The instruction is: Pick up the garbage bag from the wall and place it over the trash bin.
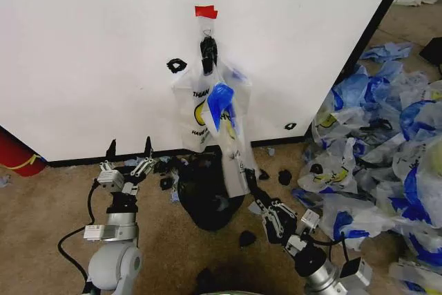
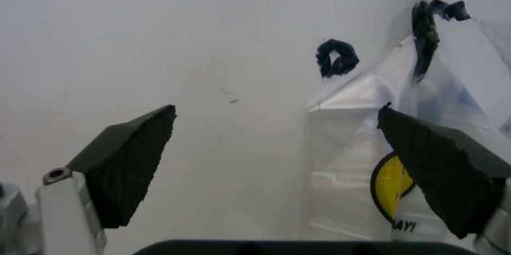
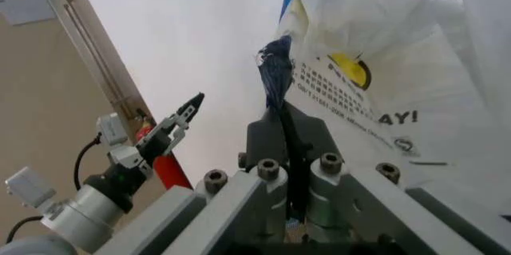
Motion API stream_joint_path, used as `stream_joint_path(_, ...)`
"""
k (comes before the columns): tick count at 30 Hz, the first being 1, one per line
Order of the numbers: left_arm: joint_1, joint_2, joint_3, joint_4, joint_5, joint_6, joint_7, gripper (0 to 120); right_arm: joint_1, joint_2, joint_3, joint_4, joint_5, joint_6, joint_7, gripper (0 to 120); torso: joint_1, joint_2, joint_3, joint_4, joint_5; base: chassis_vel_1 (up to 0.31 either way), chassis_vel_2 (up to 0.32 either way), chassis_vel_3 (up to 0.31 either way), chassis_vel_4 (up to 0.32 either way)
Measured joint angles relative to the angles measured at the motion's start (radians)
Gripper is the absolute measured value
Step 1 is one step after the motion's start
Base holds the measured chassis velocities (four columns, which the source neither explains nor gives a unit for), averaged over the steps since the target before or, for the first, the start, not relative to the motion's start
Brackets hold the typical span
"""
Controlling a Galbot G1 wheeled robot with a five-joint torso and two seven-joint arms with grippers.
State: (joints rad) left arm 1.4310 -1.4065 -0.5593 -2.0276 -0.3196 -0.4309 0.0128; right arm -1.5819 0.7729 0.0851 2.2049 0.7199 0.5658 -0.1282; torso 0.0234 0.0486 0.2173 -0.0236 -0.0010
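We see the garbage bag (image 1: 210,112) hanging flat against the wall (image 1: 103,53), its top caught on a small hook (image 1: 206,33) just below a strip of red tape (image 1: 206,12). Its lower part drapes down toward the trash bin (image 1: 207,195), which stands on the floor (image 1: 48,205) at the wall's black base strip, directly beneath the bag.

Our right gripper (image 1: 253,186) reaches up from the lower right and is clenched on the bag's black-wrapped handle; in the right wrist view its fingers (image 3: 279,141) are pressed together with what looks like a pinched fold of plastic between them, though that fold is dark and hard to read. Our left gripper (image 1: 129,148) hovers to the left of the bin, near the wall's base, spread wide and holding nothing. In the left wrist view its two pads frame bare wall and the bag's left edge.

A heap of blue-and-white bags (image 1: 387,143) lies on the floor to the right, and small black scraps (image 1: 284,177) sit around the bin.
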Motion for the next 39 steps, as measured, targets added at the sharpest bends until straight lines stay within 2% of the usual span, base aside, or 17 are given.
stream_joint_path(10,0.012,0.003,-0.003,-0.013,-0.002,-0.006,0.000,99,0.000,0.006,0.005,0.000,-0.012,0.006,-0.003,0,0.000,0.000,0.000,-0.0001,-0.0001,0.000,0.000,0.000,0.000)
stream_joint_path(22,0.017,0.005,0.018,-0.056,-0.012,0.017,0.005,100,0.150,0.000,-0.005,-0.001,0.081,-0.037,0.058,0,0.000,0.000,0.000,0.0003,0.0001,0.000,0.000,0.000,0.000)
stream_joint_path(30,0.021,0.004,0.020,-0.050,-0.009,0.014,0.008,100,0.115,-0.002,0.002,0.019,0.076,-0.038,0.060,0,0.000,0.000,0.000,-0.0001,-0.0001,0.000,0.000,0.000,0.000)
stream_joint_path(39,0.033,0.005,0.015,-0.075,-0.008,0.013,0.009,99,0.046,0.032,0.010,0.002,0.024,-0.004,0.035,0,0.000,0.000,0.000,-0.0001,0.0000,0.000,0.000,0.000,0.000)
